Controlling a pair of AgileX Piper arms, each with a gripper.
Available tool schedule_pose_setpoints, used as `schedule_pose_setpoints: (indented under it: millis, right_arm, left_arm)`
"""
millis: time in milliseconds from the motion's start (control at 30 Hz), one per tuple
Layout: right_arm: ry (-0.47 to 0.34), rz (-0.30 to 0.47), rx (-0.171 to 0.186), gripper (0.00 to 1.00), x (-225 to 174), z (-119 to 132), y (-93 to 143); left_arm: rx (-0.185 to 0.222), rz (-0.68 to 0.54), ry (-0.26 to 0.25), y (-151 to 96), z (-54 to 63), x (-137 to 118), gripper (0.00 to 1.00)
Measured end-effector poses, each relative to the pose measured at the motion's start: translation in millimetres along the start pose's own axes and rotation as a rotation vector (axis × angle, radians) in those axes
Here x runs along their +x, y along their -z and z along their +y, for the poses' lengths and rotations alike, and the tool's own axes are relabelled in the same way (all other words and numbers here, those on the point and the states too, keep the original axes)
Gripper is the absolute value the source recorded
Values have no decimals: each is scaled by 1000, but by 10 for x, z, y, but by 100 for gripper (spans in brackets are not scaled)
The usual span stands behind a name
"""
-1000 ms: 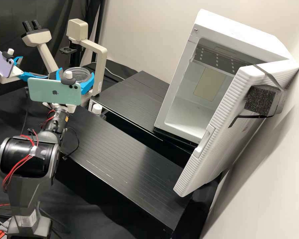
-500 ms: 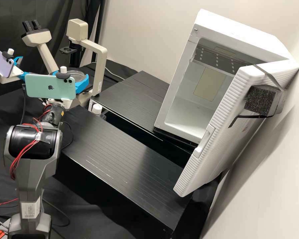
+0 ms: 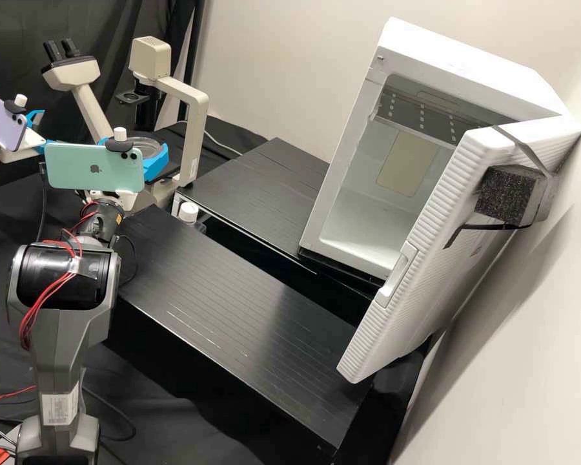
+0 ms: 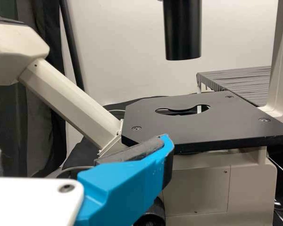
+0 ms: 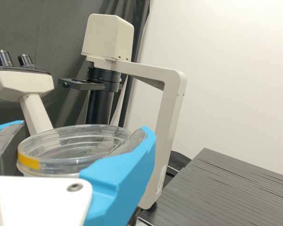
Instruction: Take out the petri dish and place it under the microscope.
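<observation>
While the right gripper (image 3: 137,144) clasps the yellow-labelled dish (image 5: 75,149) near the microscope (image 3: 150,59), the left gripper (image 3: 61,131) gapes at the dish's nine o'clock, the fridge (image 3: 448,55) at three.

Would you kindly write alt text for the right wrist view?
The right gripper holds a clear petri dish between its blue fingers. A yellow strip marks the dish's side. Behind it stands a cream microscope, with a dark curtain beyond.

A laboratory, equipped with a pale microscope (image 3: 199,129), its flat black stage (image 4: 226,127) below twin eyepieces (image 3: 70,48) set before a dark curtain (image 3: 10,32). A clear petri dish (image 5: 66,165) and a white cabinet (image 3: 458,58), its door (image 3: 426,239) open beside a black bench (image 3: 258,303), also mark the setting.
</observation>
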Motion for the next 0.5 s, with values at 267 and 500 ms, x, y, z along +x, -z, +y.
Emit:
schedule_pose_setpoints:
  millis: [267, 500]
  right_arm:
    - [9, -7, -1, 0, 10, -17, -16]
    - [5, -13, -4, 0, 13, -3, -38]
  left_arm:
    - [0, 0, 0, 0, 0, 0, 100]
    - [0, 0, 0, 0, 0, 0, 100]
